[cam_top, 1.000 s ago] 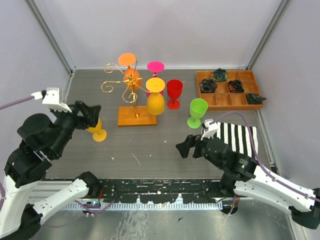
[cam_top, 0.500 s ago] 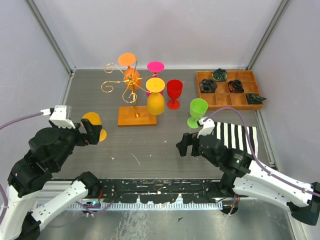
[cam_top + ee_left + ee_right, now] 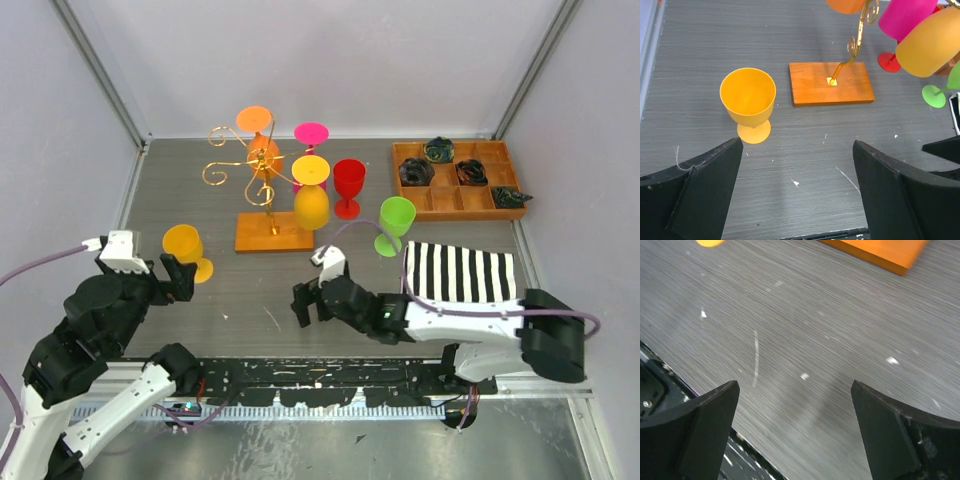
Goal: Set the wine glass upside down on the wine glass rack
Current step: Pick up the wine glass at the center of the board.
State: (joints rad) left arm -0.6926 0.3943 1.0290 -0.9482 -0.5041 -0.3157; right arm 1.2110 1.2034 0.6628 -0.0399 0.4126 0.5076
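Now left hand (image 3: 796, 147) — released — sits in front of the upright yellow glass (image 3: 748, 97); right hand (image 3: 794, 387), open, has swung leftward.

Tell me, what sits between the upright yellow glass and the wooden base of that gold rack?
Nothing. In the left wrist view, only bare gray table lies between the yellow wine glass and the wine glass rack's wooden base.

wooden tray (image 3: 447, 199): far right of table, split into compartments | dark bundles (image 3: 416, 172): in several compartments | striped cloth (image 3: 470, 275): black-and-white, flat, just nearer than tray | table (image 3: 180, 190): grey, white scuffs
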